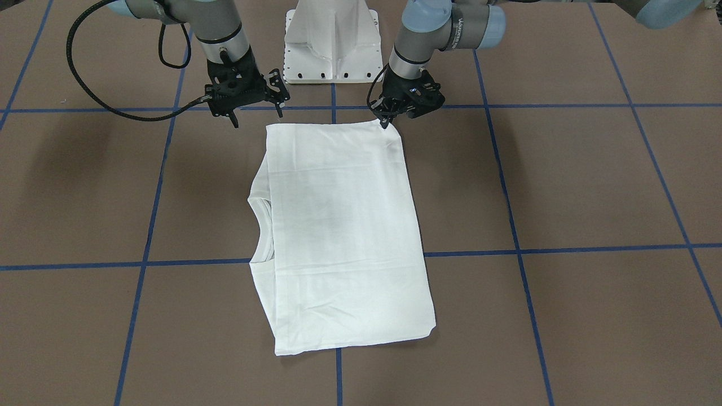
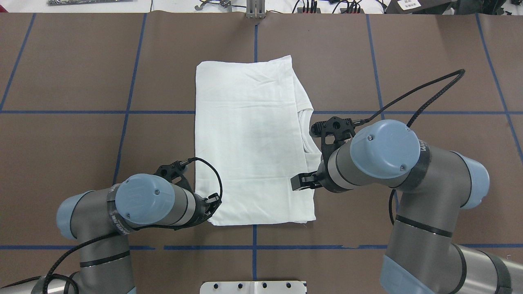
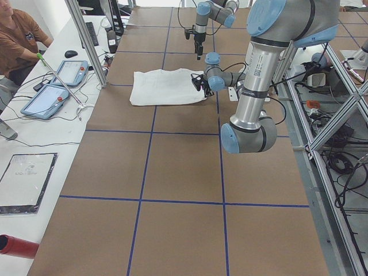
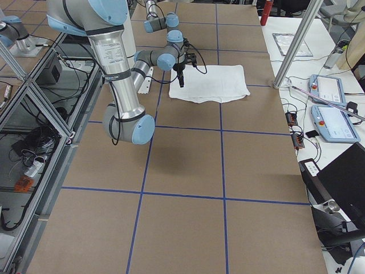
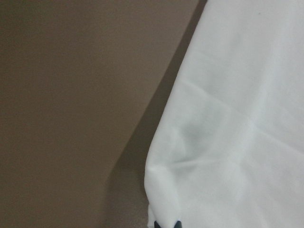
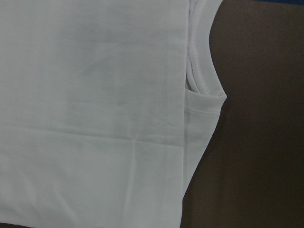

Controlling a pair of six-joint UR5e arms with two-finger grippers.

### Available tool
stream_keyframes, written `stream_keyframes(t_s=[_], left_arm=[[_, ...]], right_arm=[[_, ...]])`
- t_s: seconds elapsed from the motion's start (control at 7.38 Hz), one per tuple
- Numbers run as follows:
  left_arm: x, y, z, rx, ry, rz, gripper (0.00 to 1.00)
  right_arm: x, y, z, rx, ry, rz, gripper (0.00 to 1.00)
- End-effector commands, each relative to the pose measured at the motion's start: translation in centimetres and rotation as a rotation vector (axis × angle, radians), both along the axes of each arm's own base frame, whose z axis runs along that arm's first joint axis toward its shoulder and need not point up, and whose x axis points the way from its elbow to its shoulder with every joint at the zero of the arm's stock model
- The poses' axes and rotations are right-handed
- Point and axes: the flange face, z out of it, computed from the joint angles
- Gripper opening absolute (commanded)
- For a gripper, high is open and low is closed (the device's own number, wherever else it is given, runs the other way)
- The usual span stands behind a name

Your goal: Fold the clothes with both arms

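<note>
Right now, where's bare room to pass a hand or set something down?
Bare table lies wide on both flanks of the shirt and beyond its far edge. Crowded: its near edge, between left hand, right hand and pedestal base.

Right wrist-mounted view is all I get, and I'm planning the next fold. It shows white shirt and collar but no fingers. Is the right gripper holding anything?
Observer: No. In the front-facing view the right gripper has its fingers apart with no cloth between them, raised near a corner of the shirt.
Operator: And the left one?
Observer: The left gripper sits at the other robot-side corner. Cloth bunches toward it in its wrist view, pinched between its fingers.
Operator: Overall shape?
Observer: From overhead, a flat rectangle lying across a blue tape line.
</note>
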Motion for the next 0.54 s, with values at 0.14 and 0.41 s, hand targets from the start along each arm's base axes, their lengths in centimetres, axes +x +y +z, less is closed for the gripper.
stream_keyframes(t_s=[0.14, 0.41], left_arm=[[-0.3, -0.3, -0.2, 0.000, 0.000, -0.003, 0.00], [-0.3, -0.3, -0.2, 0.000, 0.000, -0.003, 0.00]], right_arm=[[-4.1, 4.2, 0.1, -0.218, -0.003, 0.194, 1.00], [-6.6, 4.6, 1.1, -0.364, 0.012, 0.342, 1.00]])
